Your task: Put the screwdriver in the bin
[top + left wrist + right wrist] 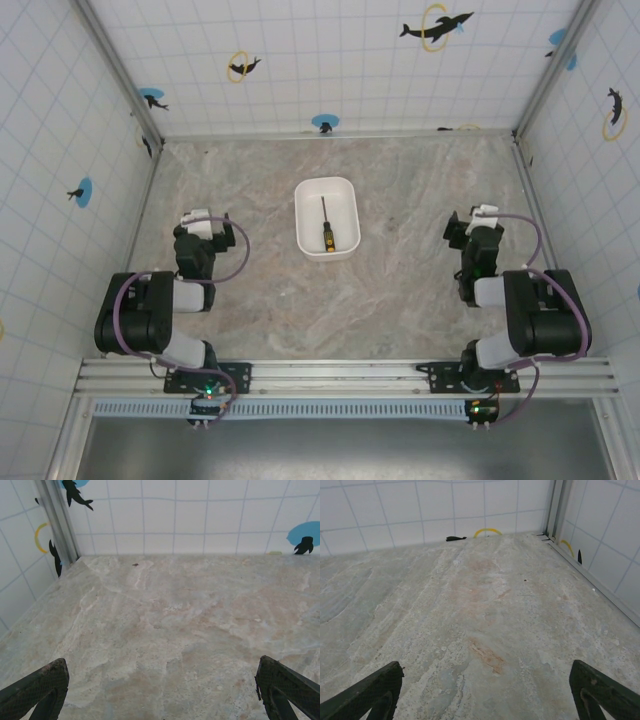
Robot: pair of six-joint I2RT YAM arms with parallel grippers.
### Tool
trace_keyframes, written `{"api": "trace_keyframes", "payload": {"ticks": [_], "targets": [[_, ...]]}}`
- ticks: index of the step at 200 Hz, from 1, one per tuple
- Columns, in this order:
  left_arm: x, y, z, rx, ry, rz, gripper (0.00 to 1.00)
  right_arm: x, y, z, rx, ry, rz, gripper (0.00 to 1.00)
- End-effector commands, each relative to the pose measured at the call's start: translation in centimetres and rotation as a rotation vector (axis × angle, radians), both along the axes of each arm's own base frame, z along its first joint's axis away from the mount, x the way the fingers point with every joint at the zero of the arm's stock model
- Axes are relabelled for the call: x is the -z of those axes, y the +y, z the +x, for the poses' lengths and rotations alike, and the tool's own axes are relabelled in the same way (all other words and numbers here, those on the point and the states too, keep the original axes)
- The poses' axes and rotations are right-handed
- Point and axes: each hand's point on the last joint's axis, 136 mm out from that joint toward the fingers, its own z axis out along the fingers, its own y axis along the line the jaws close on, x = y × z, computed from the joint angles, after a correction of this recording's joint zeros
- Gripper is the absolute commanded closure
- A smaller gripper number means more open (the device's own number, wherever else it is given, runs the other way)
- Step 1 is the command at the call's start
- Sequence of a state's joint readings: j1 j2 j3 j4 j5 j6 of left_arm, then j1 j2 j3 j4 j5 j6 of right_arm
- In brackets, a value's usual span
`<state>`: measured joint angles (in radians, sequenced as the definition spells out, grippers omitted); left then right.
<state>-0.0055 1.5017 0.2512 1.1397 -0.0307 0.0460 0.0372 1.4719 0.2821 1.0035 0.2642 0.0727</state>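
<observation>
The white bin [311,195] stands mid-table in the top view. Inside it lies the screwdriver [325,225], thin shaft pointing to the back, black and yellow handle toward the arms. My left gripper [207,224] hovers over the left side of the table, well apart from the bin, and its fingers [37,687] stand wide apart over bare stone. My right gripper [475,222] hovers over the right side, equally far from the bin, with its fingers [600,690] spread and nothing between them.
White tiled walls with dolphin stickers [437,26] close in the stone table [400,180] on three sides. Metal corner posts [115,70] rise at the back left and back right. An aluminium rail [340,375] carries both arm bases at the near edge.
</observation>
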Motion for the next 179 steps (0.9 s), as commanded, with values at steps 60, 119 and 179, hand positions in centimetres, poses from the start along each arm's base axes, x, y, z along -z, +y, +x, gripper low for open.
{"api": "trace_keyframes", "payload": {"ticks": [60,119,179], "targets": [[-0.63,-0.20,0.18,0.017,-0.031,-0.002,0.02,-1.33,-0.37,0.78,0.015,-0.039,0.007,0.01],[-0.67,-0.25,0.21,0.018,-0.033,-0.002,0.02,-1.29,-0.41,0.74,0.016,-0.038,0.005,0.01],[-0.70,-0.22,0.23,0.017,-0.034,-0.002,0.02,-1.27,-0.38,0.73,0.016,-0.037,0.005,0.01]]}}
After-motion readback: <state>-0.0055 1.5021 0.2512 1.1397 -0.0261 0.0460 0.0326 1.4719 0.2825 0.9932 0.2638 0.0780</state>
